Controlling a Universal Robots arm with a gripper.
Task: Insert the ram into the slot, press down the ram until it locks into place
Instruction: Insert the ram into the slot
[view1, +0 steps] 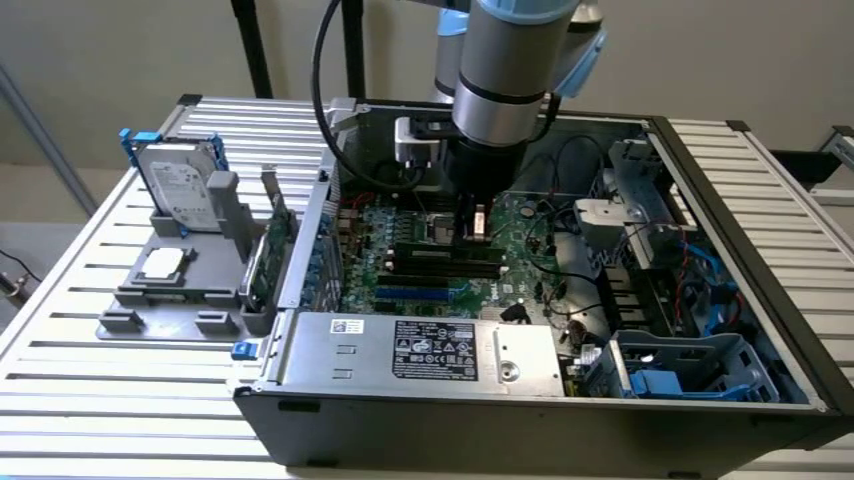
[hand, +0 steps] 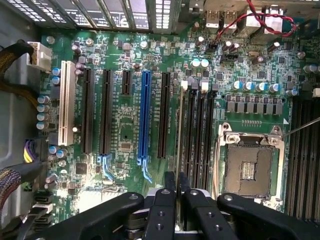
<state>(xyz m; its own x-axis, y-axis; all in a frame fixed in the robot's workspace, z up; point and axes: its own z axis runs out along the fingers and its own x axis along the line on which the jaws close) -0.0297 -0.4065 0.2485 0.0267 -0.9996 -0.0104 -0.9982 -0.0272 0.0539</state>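
Exterior view: gripper (view1: 474, 228) low inside the computer case (view1: 534, 430), over the green board (view1: 387, 288); wrist view: fingers (hand: 169, 187) narrow, pinching the ram (hand: 175, 202) edge-on, in line with the slot (hand: 181, 130); insertion step, apparently; seating calls for straight, even downward pressure.

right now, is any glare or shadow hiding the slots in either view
wrist view: the slots are evenly lit, with one pale glare patch on the motherboard beside the gripper; exterior view: the slots sit in dim shade under the arm but readable
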